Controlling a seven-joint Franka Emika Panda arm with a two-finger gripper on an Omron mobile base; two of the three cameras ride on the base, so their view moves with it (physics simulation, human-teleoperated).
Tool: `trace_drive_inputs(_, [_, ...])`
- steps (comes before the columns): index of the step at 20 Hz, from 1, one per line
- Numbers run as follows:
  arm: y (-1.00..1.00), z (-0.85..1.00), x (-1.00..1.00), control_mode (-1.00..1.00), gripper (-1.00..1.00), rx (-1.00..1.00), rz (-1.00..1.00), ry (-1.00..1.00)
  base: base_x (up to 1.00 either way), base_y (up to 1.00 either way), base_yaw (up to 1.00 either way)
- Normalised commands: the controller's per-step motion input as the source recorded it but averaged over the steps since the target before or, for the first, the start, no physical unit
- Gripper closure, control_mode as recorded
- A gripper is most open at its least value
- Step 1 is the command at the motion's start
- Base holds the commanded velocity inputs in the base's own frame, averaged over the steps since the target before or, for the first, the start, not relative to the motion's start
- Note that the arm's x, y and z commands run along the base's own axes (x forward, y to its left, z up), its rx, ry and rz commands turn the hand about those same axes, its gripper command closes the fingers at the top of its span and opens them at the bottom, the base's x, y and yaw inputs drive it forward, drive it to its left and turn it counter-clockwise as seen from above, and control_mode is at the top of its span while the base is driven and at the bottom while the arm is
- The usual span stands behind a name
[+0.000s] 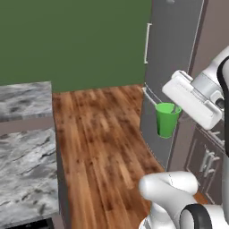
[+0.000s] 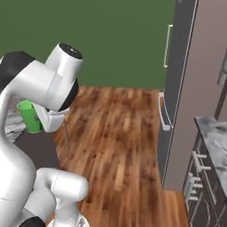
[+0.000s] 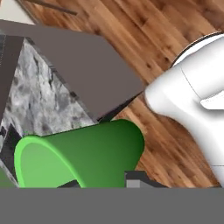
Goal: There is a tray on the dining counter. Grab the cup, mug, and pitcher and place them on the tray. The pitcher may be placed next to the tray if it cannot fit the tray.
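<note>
Floor: wood plank floor, brown with dark grain, running from the base of the robot to the far wall.
Wall: plain dark green wall behind the floor, meeting it in a straight line.
Counter: grey-white marbled counter at the left edge of the left base view, with a dark side panel facing the floor; a second marbled top sits at the right edge of the right base view, above dark drawers with pale handles.
Tall unit: dark grey tall cabinet or refrigerator with a pale vertical handle, standing against the green wall; a brownish panel adjoins it on its right.
Cup: green cup, held in the air above the floor, upright with its open mouth upward in the left base view, in front of the tall grey unit and well apart from the counter.
Gripper: gripper closed narrowly on the cup; in the hand view the cup lies directly against the finger tips, its rim toward the lower left. The exact contact points on the cup wall cannot be made out.
Arm: white arm raised and bent, with the cup showing just beside it in the right base view.
</note>
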Motion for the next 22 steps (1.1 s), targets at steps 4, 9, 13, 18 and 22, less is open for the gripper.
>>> trace_drive_inputs(4, [0.0,0.0,0.0,1.0,1.0,0.0,0.0,0.0,0.72,-0.92,0.48])
trace_drive_inputs(9, [0.0,0.0,0.0,1.0,1.0,0.0,0.0,0.0,0.61,-1.0,0.2])
trace_drive_inputs(13, [0.0,0.0,0.0,1.0,1.0,0.0,0.0,0.0,0.94,-0.35,0.01])
trace_drive_inputs(18, [0.0,0.0,0.0,1.0,1.0,0.0,0.0,0.0,0.99,0.12,-0.01])
trace_drive_inputs(22, [0.0,0.0,0.0,1.0,1.0,0.0,0.0,0.0,0.97,0.26,0.0])
